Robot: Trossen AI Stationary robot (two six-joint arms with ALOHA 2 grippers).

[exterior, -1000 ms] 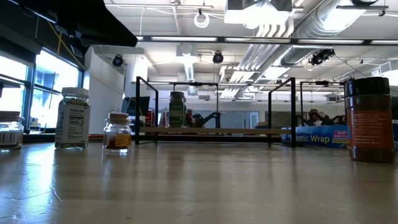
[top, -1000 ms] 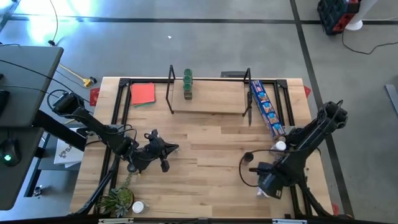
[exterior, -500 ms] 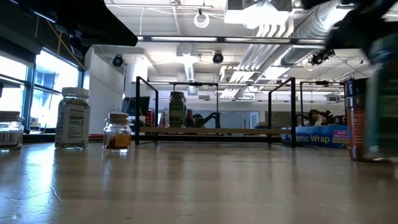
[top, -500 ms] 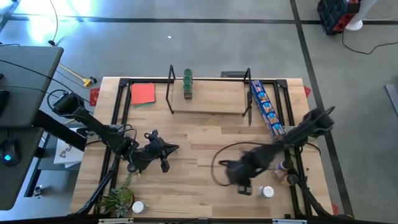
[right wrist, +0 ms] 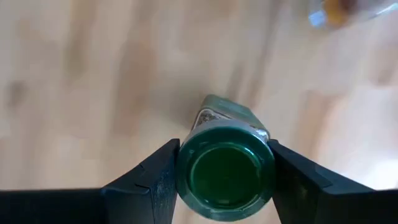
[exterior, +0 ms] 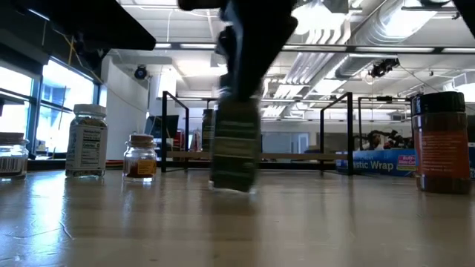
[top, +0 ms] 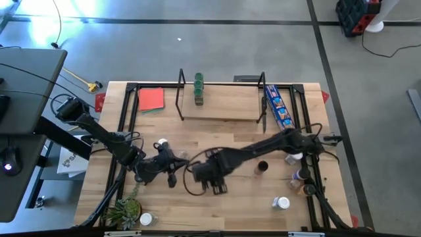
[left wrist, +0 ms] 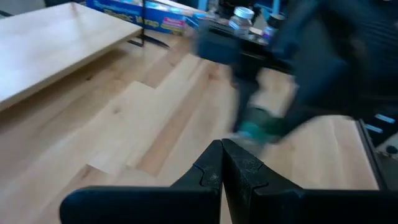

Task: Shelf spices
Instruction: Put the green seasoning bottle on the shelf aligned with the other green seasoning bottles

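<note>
High view: we're seeing the shelf sitting at the table's far edge, w/ green-lidded jars standing at its left end. A red flat square is lying left of it, a long blue packet right of it. A black-lidded jar is standing mid-table; more jars are clustering near the right edge, incl. a white-lidded one. A small plant is sitting at the near left corner. The right gripper is reaching across to table centre, just beside the left gripper; a small white-lidded jar is standing btwn them and the shelf.

Low view: we're seeing a green-labelled jar hanging from the right gripper, blurred, base tilted just off the wood. Left of it a tall white-labelled jar and a short amber jar are standing; at far right a big brown spice jar.

Left wrist view: the left gripper is closed, fingers pressed together, holding nothing. The other arm is crossing ahead, blurred, carrying the green-topped jar.

Right wrist view: the right gripper is clamping the green-lidded jar on both sides; glossy green lid facing us, label underneath, over bare wood.
</note>
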